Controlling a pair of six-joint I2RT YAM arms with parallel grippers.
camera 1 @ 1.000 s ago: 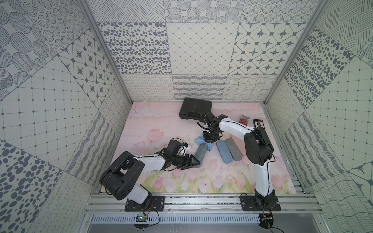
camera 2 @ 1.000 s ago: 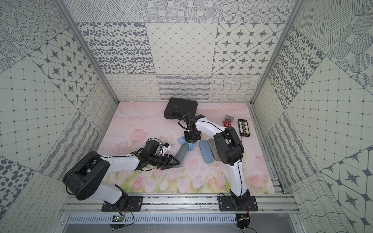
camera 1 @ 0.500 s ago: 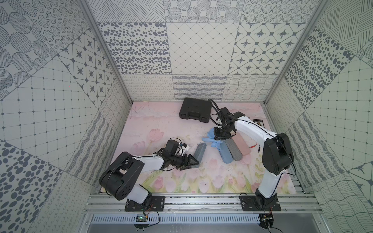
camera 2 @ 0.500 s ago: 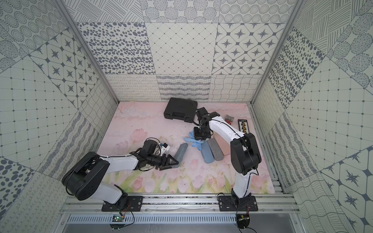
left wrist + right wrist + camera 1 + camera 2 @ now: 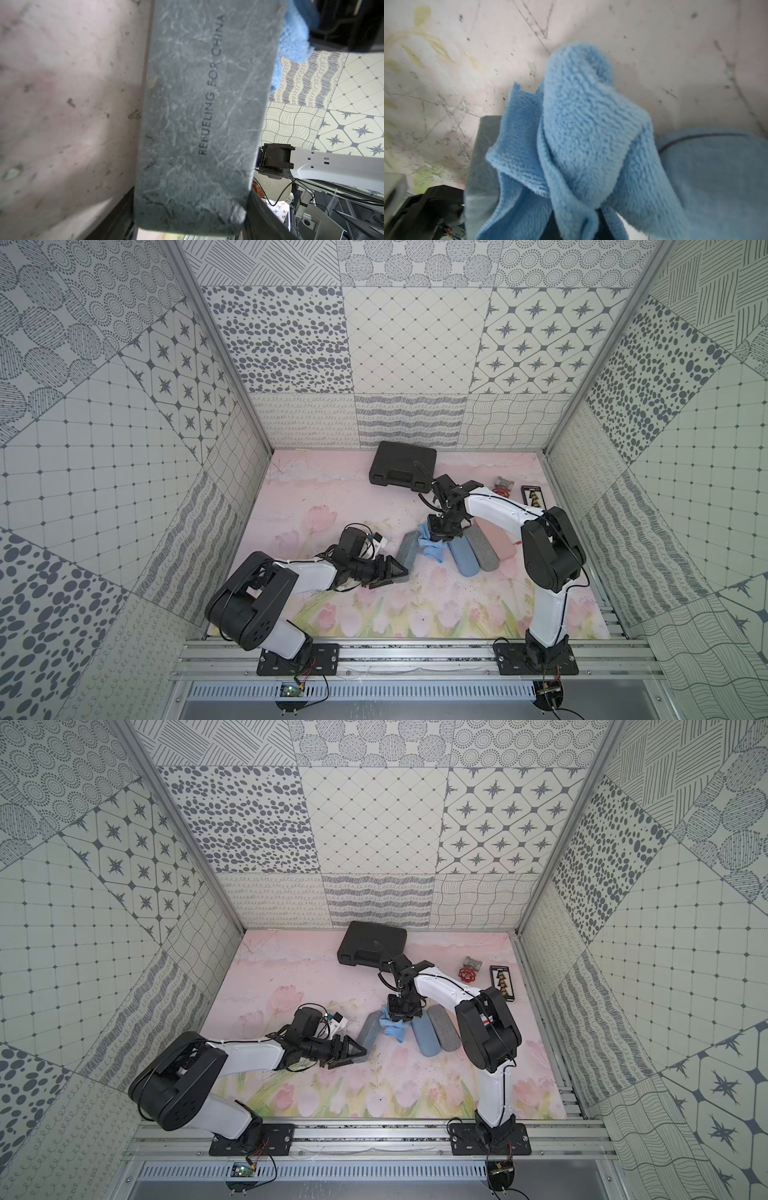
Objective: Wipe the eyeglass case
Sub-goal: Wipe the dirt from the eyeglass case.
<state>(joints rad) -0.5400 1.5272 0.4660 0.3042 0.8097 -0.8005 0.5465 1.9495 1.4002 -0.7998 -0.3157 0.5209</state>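
Observation:
The eyeglass case (image 5: 408,552) (image 5: 369,1032) is a dark grey, scuffed flat case with printed lettering (image 5: 203,104), lying on the pink floral mat. My left gripper (image 5: 388,572) (image 5: 349,1050) (image 5: 190,220) is shut on its near end, one finger on each long side. My right gripper (image 5: 442,533) (image 5: 401,1013) (image 5: 575,224) is shut on a bunched light blue cloth (image 5: 432,549) (image 5: 392,1029) (image 5: 587,124). The cloth hangs over the case's far end (image 5: 481,155) and hides the right fingers.
Right of the cloth lie a blue case (image 5: 463,562) (image 5: 716,176), a grey felt case (image 5: 482,551) and a pink case (image 5: 500,541), side by side. A black hard case (image 5: 401,466), a red valve (image 5: 503,488) and a small black box (image 5: 532,495) sit at the back.
My right arm swung the cloth off to the right, over the other cases, then brought it back onto the far end of the eyeglass case. The left gripper and the case stayed put.

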